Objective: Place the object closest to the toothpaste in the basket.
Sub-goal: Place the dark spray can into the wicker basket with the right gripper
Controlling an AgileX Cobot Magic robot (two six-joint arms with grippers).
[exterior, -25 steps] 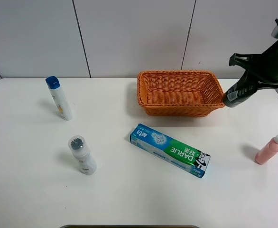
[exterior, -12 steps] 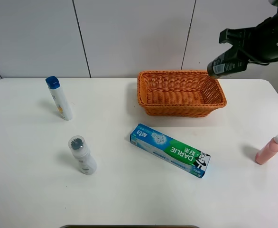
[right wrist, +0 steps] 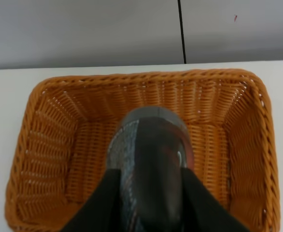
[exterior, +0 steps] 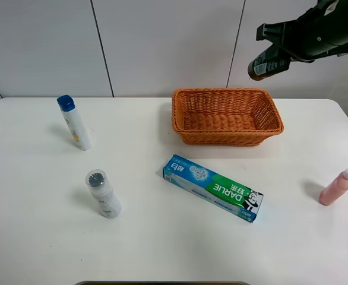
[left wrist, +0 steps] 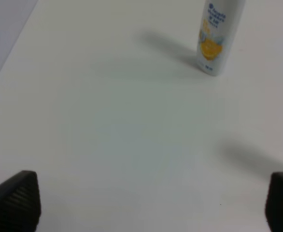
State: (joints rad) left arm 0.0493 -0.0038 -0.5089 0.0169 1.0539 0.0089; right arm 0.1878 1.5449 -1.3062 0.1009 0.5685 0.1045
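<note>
The toothpaste box (exterior: pixel 212 187) lies on the white table in front of the orange wicker basket (exterior: pixel 221 138). My right gripper (exterior: pixel 279 47) is shut on a dark bottle (exterior: pixel 264 62) and holds it tilted, high above the basket's back right corner. In the right wrist view the dark bottle (right wrist: pixel 151 164) sits between my fingers (right wrist: pixel 100 203), with the basket (right wrist: pixel 146 76) below it. My left gripper (left wrist: pixel 148 203) is open and empty over bare table; it is out of the exterior high view.
A white bottle with a blue cap (exterior: pixel 75 123) stands at the back left and shows in the left wrist view (left wrist: pixel 218 36). A white bottle with a grey cap (exterior: pixel 103 194) stands front left. A pink bottle (exterior: pixel 338 186) stands at the right edge.
My right gripper has lifted the dark bottle up and to the left, from beside the basket's right end to high above its back right corner. Nothing else moved.
</note>
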